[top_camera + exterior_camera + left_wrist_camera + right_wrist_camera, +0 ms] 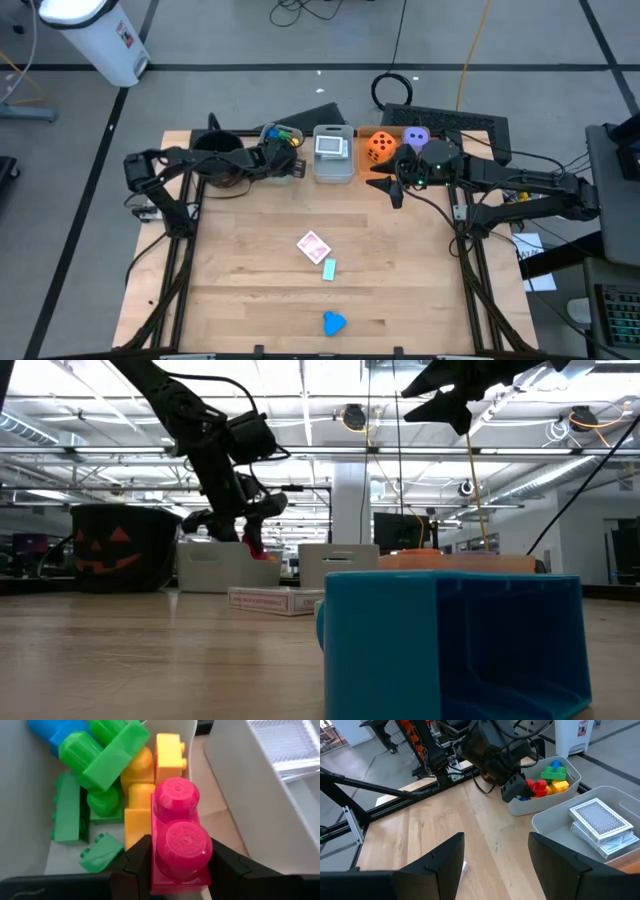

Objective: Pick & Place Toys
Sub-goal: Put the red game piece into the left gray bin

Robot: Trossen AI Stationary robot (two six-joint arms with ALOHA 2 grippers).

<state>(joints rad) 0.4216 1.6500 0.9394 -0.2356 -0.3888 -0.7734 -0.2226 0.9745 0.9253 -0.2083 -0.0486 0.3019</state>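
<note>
Two studs crown the red block (179,837) that our left claw (177,870) clamps between its fingers, directly above the bin (547,795) of green and yellow blocks (107,767). We judge it light, rigid and slick, best pinched across its flat sides. Our right claw (495,857) hangs open over bare table, beside the card bin (560,827).
</note>
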